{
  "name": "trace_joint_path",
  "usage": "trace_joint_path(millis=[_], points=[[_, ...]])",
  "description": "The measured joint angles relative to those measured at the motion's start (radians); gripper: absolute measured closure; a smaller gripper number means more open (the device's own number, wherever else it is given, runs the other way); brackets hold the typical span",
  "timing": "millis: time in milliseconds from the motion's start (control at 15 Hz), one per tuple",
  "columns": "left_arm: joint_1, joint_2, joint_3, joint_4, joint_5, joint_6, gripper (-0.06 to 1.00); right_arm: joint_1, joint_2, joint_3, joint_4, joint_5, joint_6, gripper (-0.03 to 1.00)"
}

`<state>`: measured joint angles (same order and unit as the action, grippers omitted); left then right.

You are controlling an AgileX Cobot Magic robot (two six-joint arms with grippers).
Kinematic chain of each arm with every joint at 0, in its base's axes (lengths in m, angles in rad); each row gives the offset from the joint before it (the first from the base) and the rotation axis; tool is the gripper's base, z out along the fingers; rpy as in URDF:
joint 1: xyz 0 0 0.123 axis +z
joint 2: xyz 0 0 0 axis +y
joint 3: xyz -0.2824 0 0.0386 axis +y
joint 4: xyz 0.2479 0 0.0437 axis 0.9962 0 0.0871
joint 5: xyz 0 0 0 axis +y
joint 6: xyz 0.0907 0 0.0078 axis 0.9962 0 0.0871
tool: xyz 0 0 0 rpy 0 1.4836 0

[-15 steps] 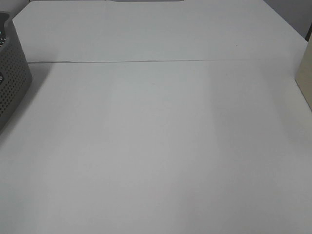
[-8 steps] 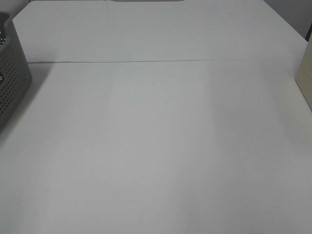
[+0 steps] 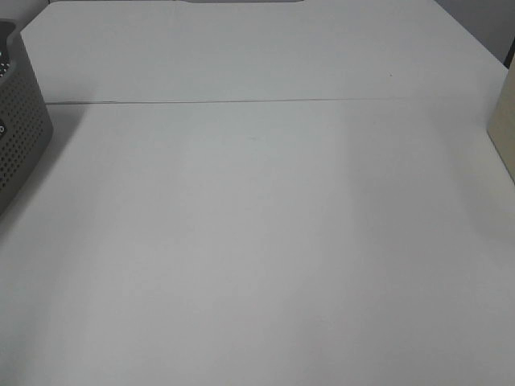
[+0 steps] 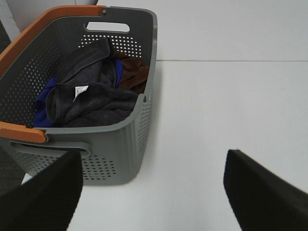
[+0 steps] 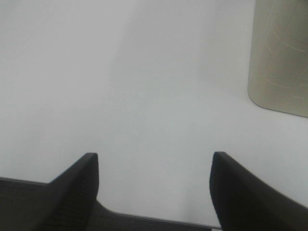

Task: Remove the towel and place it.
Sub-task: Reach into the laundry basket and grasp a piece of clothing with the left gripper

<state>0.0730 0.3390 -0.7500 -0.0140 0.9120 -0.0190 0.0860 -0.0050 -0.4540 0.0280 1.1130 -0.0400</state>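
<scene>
Ext. high view: basket cut by left edge, beige obj by right; towel partly hidden behind basket wall

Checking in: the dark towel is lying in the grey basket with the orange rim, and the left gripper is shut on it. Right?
Not quite. The left gripper is open wide and holding nothing; the left wrist view shows it. The rest stands: the dark towel lies in the grey basket with the orange rim.
</scene>
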Motion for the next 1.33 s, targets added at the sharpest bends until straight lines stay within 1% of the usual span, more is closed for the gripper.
trace_joint_path(millis=[133, 400, 533, 600, 800, 933, 1000, 1067, 1133, 1200, 1267, 1333], points=[[0.000, 0.084, -0.045, 0.029, -0.006, -0.035, 0.18, 0.000, 0.000, 0.000, 0.000, 0.000, 0.000, 0.32], [0.000, 0.315, -0.170, 0.109, -0.016, -0.210, 0.18, 0.000, 0.000, 0.000, 0.000, 0.000, 0.000, 0.32], [0.000, 0.420, -0.208, 0.151, -0.018, -0.286, 0.18, 0.000, 0.000, 0.000, 0.000, 0.000, 0.000, 0.32], [0.000, 0.476, -0.227, 0.165, -0.018, -0.320, 0.18, 0.000, 0.000, 0.000, 0.000, 0.000, 0.000, 0.32], [0.000, 0.615, -0.264, 0.173, -0.022, -0.423, 0.18, 0.000, 0.000, 0.000, 0.000, 0.000, 0.000, 0.32], [0.000, 0.685, -0.281, 0.210, -0.031, -0.466, 0.18, 0.000, 0.000, 0.000, 0.000, 0.000, 0.000, 0.32], [0.000, 0.709, -0.283, 0.245, -0.051, -0.501, 0.18, 0.000, 0.000, 0.000, 0.000, 0.000, 0.000, 0.32], [0.000, 0.732, -0.283, 0.293, -0.067, -0.569, 0.18, 0.000, 0.000, 0.000, 0.000, 0.000, 0.000, 0.32], [0.000, 0.764, -0.283, 0.392, -0.079, -0.699, 0.18, 0.000, 0.000, 0.000, 0.000, 0.000, 0.000, 0.32], [0.000, 0.764, -0.283, 0.392, -0.079, -0.699, 0.18, 0.000, 0.000, 0.000, 0.000, 0.000, 0.000, 0.32], [0.000, 0.804, -0.283, 0.509, -0.080, -0.856, 0.18, 0.000, 0.000, 0.000, 0.000, 0.000, 0.000, 0.32], [0.000, 0.824, -0.283, 0.551, -0.085, -0.910, 0.18, 0.000, 0.000, 0.000, 0.000, 0.000, 0.000, 0.32]])
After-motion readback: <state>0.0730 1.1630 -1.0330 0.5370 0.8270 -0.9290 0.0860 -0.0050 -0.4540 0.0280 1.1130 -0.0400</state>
